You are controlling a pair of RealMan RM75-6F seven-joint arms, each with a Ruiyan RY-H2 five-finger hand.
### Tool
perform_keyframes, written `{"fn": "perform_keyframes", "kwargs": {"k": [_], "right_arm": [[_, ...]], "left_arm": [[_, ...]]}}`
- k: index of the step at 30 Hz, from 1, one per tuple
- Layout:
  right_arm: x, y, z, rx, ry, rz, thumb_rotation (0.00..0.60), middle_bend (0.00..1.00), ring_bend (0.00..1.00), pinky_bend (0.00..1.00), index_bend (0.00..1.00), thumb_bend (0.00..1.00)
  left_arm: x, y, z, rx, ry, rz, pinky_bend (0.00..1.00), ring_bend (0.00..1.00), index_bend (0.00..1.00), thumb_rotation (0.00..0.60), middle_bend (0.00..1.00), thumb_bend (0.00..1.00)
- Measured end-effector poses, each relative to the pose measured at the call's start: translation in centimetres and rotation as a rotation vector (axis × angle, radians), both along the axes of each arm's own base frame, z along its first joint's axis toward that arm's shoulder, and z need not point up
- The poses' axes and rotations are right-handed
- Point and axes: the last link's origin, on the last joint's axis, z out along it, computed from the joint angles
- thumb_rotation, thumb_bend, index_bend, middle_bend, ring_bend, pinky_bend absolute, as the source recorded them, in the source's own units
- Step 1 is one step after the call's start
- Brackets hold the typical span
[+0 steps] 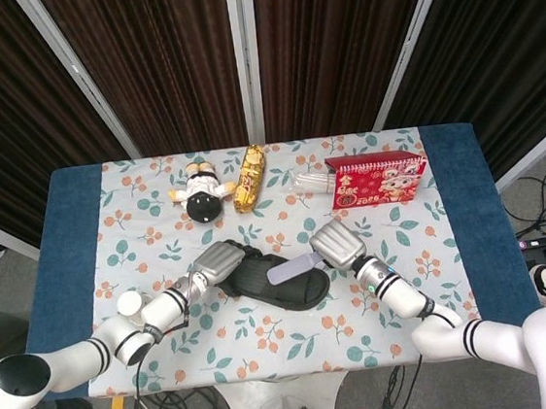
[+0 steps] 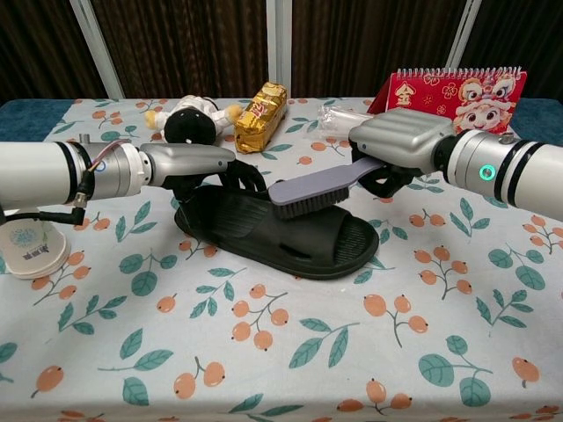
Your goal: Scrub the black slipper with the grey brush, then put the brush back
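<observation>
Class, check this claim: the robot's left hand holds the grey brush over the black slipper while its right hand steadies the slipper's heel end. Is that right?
Not quite: the hands are swapped. In the chest view, the right hand holds the long-handled grey brush over the black rubber slipper, while the left hand steadies the slipper's heel end.

Slipper [image 2: 290, 233] strap partly hidden under brush [image 2: 312, 191], paper cup [image 2: 26, 249] cut off at chest view's left edge

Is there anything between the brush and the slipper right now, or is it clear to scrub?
Nothing visible is in the way. The right hand holds the brush with its bristles down on the slipper's strap. The left hand holds the slipper's heel end, off to the side of the brush.
</observation>
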Motion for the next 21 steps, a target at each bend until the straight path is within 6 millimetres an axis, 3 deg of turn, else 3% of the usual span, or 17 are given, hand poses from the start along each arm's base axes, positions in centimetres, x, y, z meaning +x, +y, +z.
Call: {"fn": "perform_keyframes", "kwargs": {"k": [5,11,17,21], "right_arm": [[-1.0,1.2,-0.6,0.061,0.045,0.006,0.600,1.00,1.00,1.00,1.00,0.63],[-1.9,2.0,0.7,0.075,0.035,0.007,0.600,1.00,1.00,1.00,1.00,0.63],[-1.2,0.8,2.0,0.039,-0.076,-0.020,0.600,1.00,1.00,1.00,1.00,0.63],[-0.6,-0.4,1.6,0.016,-0.097,-0.021,0.600,1.00,1.00,1.00,1.00,0.63]], "left_arm": [[0.1,0.1,0.1,-0.005,0.003,0.001,0.23,0.30,0.38,0.600,0.46,0.21],[0.2,0.1,0.0,-0.007,0.005,-0.002,0.23,0.30,0.38,0.600,0.46,0.21],[0.3,0.0,-0.1,-0.010,0.006,-0.006,0.23,0.30,0.38,0.600,0.46,0.21],[0.3,0.0,-0.1,-0.013,0.011,-0.007,0.23,0.30,0.38,0.600,0.46,0.21]]}}
